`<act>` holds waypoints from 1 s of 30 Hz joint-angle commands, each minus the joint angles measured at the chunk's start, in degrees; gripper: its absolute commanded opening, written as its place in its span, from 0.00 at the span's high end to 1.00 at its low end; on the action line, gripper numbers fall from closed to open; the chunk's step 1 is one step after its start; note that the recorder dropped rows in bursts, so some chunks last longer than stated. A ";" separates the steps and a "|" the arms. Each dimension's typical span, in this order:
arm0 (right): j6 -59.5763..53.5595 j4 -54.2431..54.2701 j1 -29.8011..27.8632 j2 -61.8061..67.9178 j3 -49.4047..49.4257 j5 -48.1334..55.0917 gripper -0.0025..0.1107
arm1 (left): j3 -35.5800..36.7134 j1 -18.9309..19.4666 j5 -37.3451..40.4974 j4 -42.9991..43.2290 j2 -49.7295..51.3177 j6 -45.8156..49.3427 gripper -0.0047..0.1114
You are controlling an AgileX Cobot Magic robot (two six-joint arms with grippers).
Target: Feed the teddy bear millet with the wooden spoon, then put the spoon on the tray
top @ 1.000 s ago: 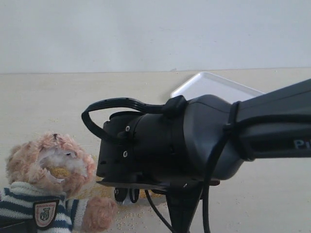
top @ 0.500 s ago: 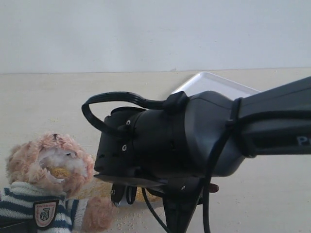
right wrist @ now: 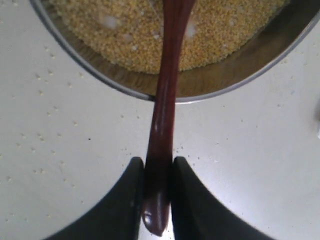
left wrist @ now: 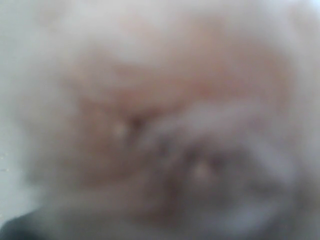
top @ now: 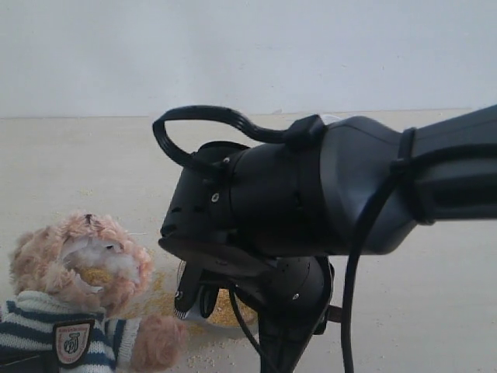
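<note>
Exterior view
- right arm [top: 349, 194]: big and black, filling the middle and right of the shot and angled down to the table [top: 70, 163].
- right gripper [top: 194, 307]: pointing down at the yellow millet [top: 159, 294]; from here you can't read the grip.
- teddy bear [top: 78, 264]: sitting at lower left in its striped sweater, just beside the millet, with yellow grains stuck on its white muzzle.
- loose grains: scattered on the table in front of the bear.

Left wrist view
- teddy bear: all blur, with light-brown and white fuzz pressed right up to the lens.
- left gripper: fingers can't be made out, so I cannot tell if it is open or closed.

Right wrist view
- right gripper: both black fingers [right wrist: 130, 190] are clamped on the handle end of the wooden spoon [right wrist: 162, 100].
- wooden spoon: dark reddish-brown, with its handle crossing the rim of the steel bowl [right wrist: 240, 65] and its far end down among the grains.
- millet: fills the steel bowl, with a few stray grains on the pale table around it.
</note>
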 commanded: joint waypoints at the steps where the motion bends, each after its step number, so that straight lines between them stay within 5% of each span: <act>1: -1.51 2.48 -1.28 -1.13 -0.33 0.10 0.86 | 0.06 0.07 0.13 -1.32 -0.47 0.19 0.92; 30: -3.64 8.52 -5.61 -4.48 -1.32 0.10 0.86 | 0.06 0.07 0.12 -1.21 -0.47 0.19 0.92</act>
